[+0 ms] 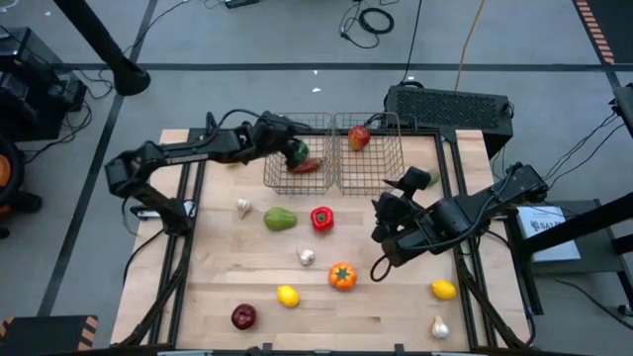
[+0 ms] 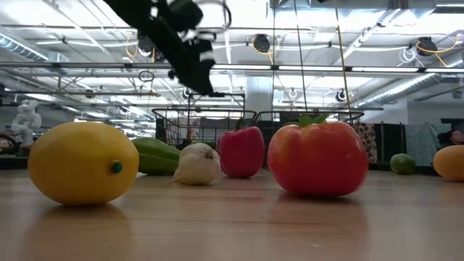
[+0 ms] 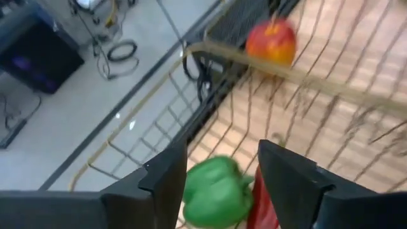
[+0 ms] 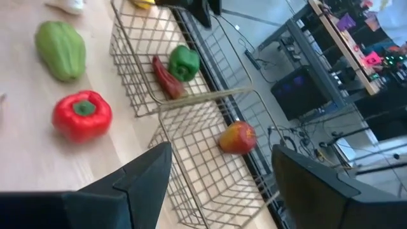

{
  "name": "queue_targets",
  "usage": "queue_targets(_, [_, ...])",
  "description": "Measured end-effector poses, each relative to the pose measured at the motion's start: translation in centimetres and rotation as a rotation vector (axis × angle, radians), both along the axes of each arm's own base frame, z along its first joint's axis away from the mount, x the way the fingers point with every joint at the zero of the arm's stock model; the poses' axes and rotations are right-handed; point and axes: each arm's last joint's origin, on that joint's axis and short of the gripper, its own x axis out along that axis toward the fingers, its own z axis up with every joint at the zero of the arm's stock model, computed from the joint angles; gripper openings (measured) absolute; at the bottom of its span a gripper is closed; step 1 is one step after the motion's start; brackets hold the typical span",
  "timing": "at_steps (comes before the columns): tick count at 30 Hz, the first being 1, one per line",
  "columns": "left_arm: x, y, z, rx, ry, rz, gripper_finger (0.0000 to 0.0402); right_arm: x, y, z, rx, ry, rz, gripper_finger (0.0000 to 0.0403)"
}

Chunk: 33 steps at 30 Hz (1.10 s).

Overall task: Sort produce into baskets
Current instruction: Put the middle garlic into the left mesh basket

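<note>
Two wire baskets stand side by side at the table's far edge. The left basket (image 1: 287,176) holds a green pepper (image 3: 215,191) and a red chilli (image 4: 163,77), both lying on its mesh floor. A red apple (image 1: 358,137) lies in the right basket (image 1: 388,158). My left gripper (image 3: 219,168) is half open and closing above the left basket, over the pepper and clear of it. My right gripper (image 4: 222,184) hovers open and empty right of centre, above the table and near the right basket. More produce lies loose on the wooden table (image 1: 396,307).
Loose on the table are a garlic (image 1: 243,208), a pale green pepper (image 1: 280,220), a red pepper (image 1: 321,219), another garlic (image 1: 307,257), an orange fruit (image 1: 342,276), two lemons (image 1: 287,296) (image 1: 443,289), a dark red apple (image 1: 243,316) and a small green fruit (image 1: 422,178). A black box (image 1: 450,107) stands behind the baskets.
</note>
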Motion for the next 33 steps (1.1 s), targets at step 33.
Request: queue_targets(33, [2.3, 1.2, -8.8, -0.173, 0.273, -0.027, 0.0141, 1.4, 0.1, 0.4, -0.025, -0.022, 0.080, 0.0263])
